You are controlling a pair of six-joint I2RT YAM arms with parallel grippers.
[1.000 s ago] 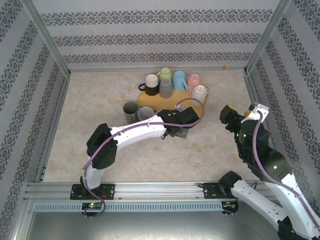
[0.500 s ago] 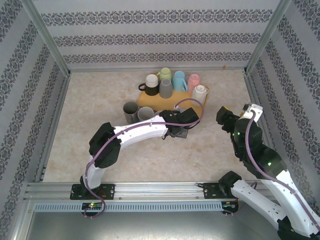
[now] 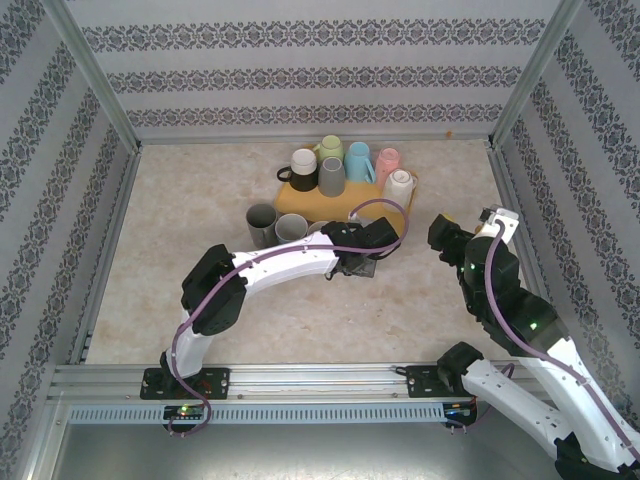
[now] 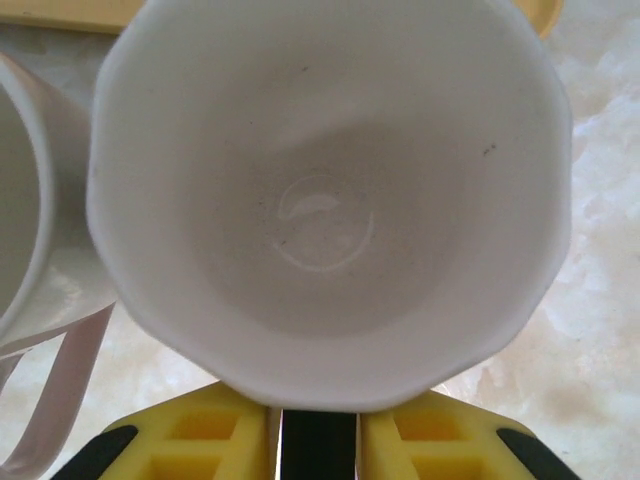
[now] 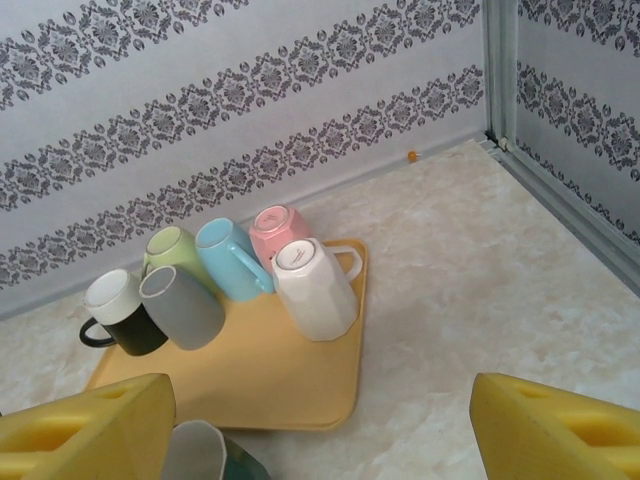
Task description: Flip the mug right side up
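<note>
A white faceted mug [image 4: 325, 200] stands mouth up right under the left wrist camera, and I look straight down into it. My left gripper [image 3: 356, 262] hangs over it, just in front of the yellow tray [image 3: 300, 205]. Its yellow fingers [image 4: 190, 440] stand a narrow gap apart at the mug's near rim, which hides their tips, so a grip cannot be told. My right gripper [image 3: 445, 235] hovers open to the right of the tray, its fingers [image 5: 80, 430] wide apart with nothing between them.
On the tray [image 5: 300, 395] lie several mugs: black [image 5: 115, 310], grey [image 5: 180, 305], green [image 5: 170, 250], blue [image 5: 228, 258], pink [image 5: 280, 228] and an upside-down white one [image 5: 313, 288]. Two more mugs [image 3: 262, 222] stand on the table left of my left gripper. Patterned walls enclose the table.
My right arm has swung a little to the left, toward the middle of the table. The left arm has barely shifted over the mug.
</note>
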